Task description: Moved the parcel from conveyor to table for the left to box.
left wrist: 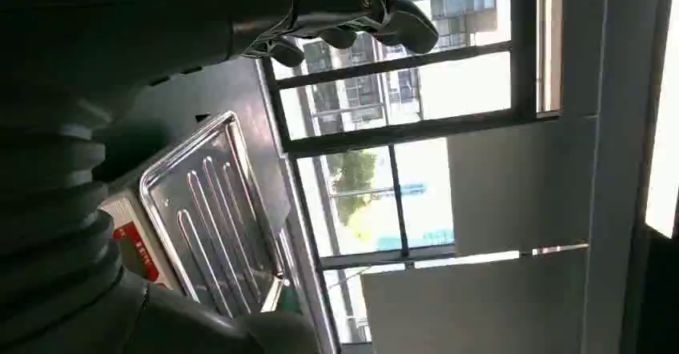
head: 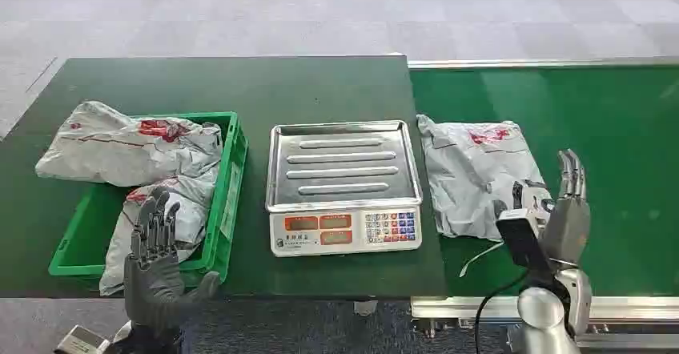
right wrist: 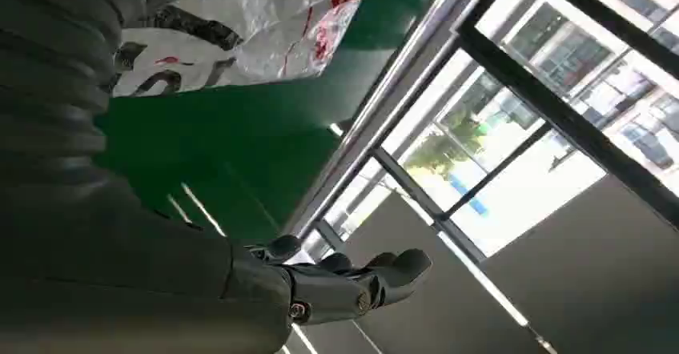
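A grey plastic parcel [head: 472, 174] with red print lies on the green conveyor belt [head: 608, 130], just right of the scale; the right wrist view shows the parcel [right wrist: 264, 26] too. My right hand [head: 567, 210] hovers at the parcel's right edge, fingers straight and apart, holding nothing. My left hand [head: 156, 262] is raised at the front of the green crate [head: 228, 186], fingers spread, empty. The crate holds other grey parcels [head: 136, 150], one hanging over its left rim.
A weighing scale [head: 344, 182] with a steel tray [left wrist: 212, 210] stands mid-table between crate and conveyor. The dark green table [head: 240, 82] has bare surface behind the scale. The conveyor's metal rail [head: 544, 63] runs along its far side.
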Action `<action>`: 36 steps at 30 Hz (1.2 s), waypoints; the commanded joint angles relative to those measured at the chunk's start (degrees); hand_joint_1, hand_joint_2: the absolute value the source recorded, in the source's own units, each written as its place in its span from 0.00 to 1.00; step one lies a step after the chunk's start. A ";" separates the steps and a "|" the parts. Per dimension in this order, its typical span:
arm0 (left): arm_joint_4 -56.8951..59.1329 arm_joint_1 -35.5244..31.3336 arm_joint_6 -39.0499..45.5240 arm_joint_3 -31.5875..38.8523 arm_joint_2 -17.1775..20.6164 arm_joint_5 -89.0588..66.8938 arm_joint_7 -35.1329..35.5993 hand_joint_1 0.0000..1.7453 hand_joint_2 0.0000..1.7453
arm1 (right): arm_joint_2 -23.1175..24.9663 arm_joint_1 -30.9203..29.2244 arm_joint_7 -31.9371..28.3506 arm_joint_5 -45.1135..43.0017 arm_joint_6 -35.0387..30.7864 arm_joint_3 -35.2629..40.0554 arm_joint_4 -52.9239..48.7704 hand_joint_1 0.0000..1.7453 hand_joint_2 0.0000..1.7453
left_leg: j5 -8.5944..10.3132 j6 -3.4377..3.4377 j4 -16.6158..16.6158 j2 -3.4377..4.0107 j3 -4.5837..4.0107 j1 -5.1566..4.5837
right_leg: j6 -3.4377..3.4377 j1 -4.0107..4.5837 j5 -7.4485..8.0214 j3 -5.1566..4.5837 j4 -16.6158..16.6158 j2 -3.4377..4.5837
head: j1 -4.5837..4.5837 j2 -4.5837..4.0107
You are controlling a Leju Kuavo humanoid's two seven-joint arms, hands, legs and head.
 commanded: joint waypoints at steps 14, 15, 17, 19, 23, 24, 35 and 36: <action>8.21 -7.49 0.84 -5.76 2.62 2.37 0.28 0.00 1.00 | -18.34 -43.17 31.39 19.10 28.16 -1.53 69.68 0.00 1.00 | 0.34 0.36 0.06 -0.23 -0.12 -0.15 | 0.25 -0.21 0.32 0.06 -0.06 -0.28 | 0.02 0.00; 8.36 -7.65 0.84 -5.75 2.59 2.37 0.28 0.00 1.00 | -18.32 -42.52 32.97 20.32 29.92 -0.44 69.66 0.00 1.00 | 0.36 0.35 0.01 -0.30 -0.08 -0.08 | 0.23 -0.14 0.35 0.15 -0.17 -0.35 | 0.02 0.00; 10.13 -8.56 0.55 -5.80 2.24 2.27 0.28 0.00 1.00 | -18.02 -41.01 37.16 22.34 33.77 0.91 69.70 0.00 1.00 | 0.34 0.33 -0.03 -0.26 0.01 -0.06 | 0.21 -0.08 0.36 0.24 -0.25 -0.29 | 0.02 0.00; 10.30 -8.68 0.75 -5.87 2.06 1.94 0.28 0.00 1.00 | -17.89 -40.50 39.06 23.09 33.83 1.12 69.54 0.00 1.00 | 0.33 0.33 0.02 -0.34 -0.06 -0.13 | 0.23 -0.15 0.30 0.15 -0.12 -0.35 | 0.02 0.00; 10.42 -8.63 0.30 -5.76 2.04 1.63 0.28 0.00 1.00 | -19.11 -39.22 40.01 23.19 37.26 0.27 69.35 0.00 1.00 | 0.32 0.33 0.01 -0.41 -0.16 -0.10 | 0.22 -0.12 0.31 0.07 -0.15 -0.37 | 0.02 0.00; 10.53 -8.73 0.20 -5.72 2.02 1.63 0.28 0.00 1.00 | -19.37 -38.95 39.46 23.20 37.86 0.07 69.29 0.29 1.00 | 0.31 0.34 0.04 -0.41 -0.18 -0.11 | 0.23 -0.12 0.30 0.05 -0.13 -0.34 | 0.02 0.00; 11.54 -9.84 -0.15 -6.02 1.72 1.34 0.28 0.00 1.00 | -19.80 -34.54 31.23 20.63 43.44 -2.98 69.53 1.00 1.00 | 0.35 0.33 -0.03 -0.49 -0.13 -0.05 | 0.22 -0.07 0.31 0.13 -0.24 -0.41 | 0.02 0.00; 11.41 -9.73 -0.21 -5.99 1.78 1.38 0.28 0.00 1.00 | -19.66 -34.73 31.43 20.66 43.51 -2.96 69.52 1.00 1.00 | 0.32 0.33 0.03 -0.48 -0.11 -0.05 | 0.23 -0.06 0.28 0.15 -0.19 -0.40 | 0.02 0.00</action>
